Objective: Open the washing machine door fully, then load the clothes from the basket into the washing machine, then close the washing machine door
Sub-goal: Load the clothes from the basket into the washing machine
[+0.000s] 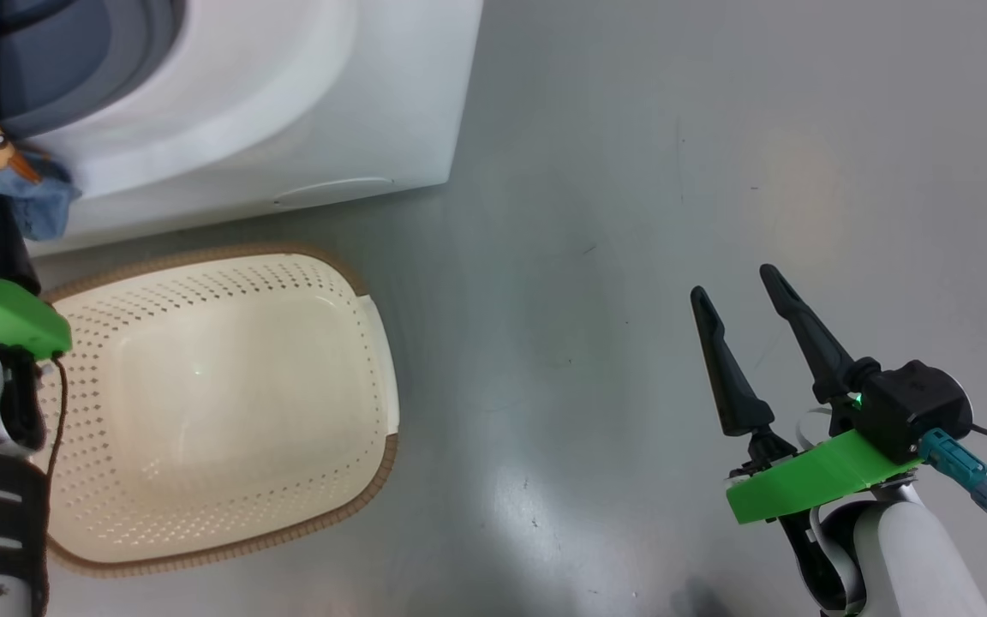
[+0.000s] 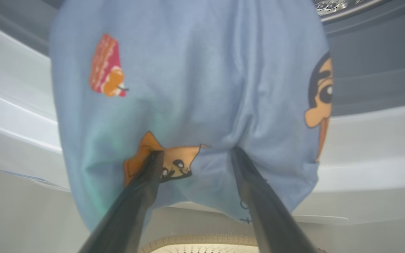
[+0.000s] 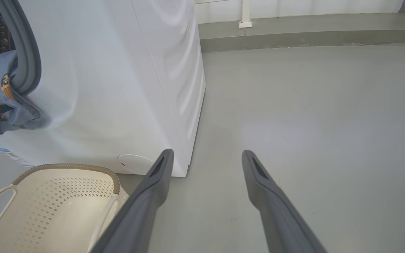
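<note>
- The left gripper [image 2: 195, 153] is open, its two dark fingers spread wide, with both tips pressed into the clothes [image 2: 195, 88].
- No fold is pinched between the fingers; the fabric puckers where each tip meets it.
- The clothes hang directly ahead of that gripper, a blue bundle draped out of the washing machine [image 1: 288, 111] mouth and down over its white front.
- Beyond the bundle, past the gripper's tips, are the grey gasket [image 2: 364, 70] and a sliver of the steel drum [image 2: 332, 5].
- An orange cartoon patch [image 2: 178, 163] sits just beside the tip of one finger, and a cake print [image 2: 105, 66] lies further along the fabric (a second cartoon face shows at the bundle's far edge).
- The basket [image 1: 228, 283] stands on the floor [image 1: 631, 171] beneath the left gripper, close to the foot of the machine, with no clothes in it.
- The right gripper [image 1: 738, 287] is open and holds nothing, its fingers parted above bare floor.
- The machine's front corner is ahead of the right gripper and to its left, and the basket is lower on that same side.
- The clothes are well apart from the right gripper, far off to its left.
- Each wrist carries a green mount [image 1: 810, 480] behind its fingers.
</note>
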### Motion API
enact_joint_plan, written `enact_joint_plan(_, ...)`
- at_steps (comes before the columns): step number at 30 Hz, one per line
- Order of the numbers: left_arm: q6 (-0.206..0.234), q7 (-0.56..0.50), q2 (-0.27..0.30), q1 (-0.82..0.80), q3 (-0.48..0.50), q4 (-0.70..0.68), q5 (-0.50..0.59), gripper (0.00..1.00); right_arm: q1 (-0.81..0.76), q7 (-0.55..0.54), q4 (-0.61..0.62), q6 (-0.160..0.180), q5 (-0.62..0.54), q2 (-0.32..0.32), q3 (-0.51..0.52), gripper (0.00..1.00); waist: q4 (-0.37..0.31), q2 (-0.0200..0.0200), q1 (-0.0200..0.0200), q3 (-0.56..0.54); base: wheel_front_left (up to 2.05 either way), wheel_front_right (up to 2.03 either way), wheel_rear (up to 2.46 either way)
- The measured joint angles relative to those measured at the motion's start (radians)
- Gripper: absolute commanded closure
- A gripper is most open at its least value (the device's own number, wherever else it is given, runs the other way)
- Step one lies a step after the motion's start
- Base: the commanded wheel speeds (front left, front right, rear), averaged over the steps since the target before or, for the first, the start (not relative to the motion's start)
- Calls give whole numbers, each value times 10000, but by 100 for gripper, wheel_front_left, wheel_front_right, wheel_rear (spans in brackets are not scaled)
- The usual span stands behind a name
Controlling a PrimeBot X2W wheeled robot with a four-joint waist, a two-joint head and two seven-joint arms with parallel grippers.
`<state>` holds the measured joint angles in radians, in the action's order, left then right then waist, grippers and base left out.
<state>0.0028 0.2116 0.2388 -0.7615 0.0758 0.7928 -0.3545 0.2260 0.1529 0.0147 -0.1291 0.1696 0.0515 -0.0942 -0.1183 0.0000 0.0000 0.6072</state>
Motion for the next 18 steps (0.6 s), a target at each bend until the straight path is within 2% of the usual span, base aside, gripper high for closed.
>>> enact_joint_plan(17, -408, 355, 94, -1039, 217, 1421, -389, 0, 5, 111, -102, 0, 10, -2, -19, 0, -326, 0, 0, 195, 0, 0, 0)
enact_joint_plan(18, -441, 364, 94, -1043, 222, 1444, -389, 8, 5, 121, -102, 0, 12, -2, -17, 0, -328, 0, 0, 194, 0, 0, 0)
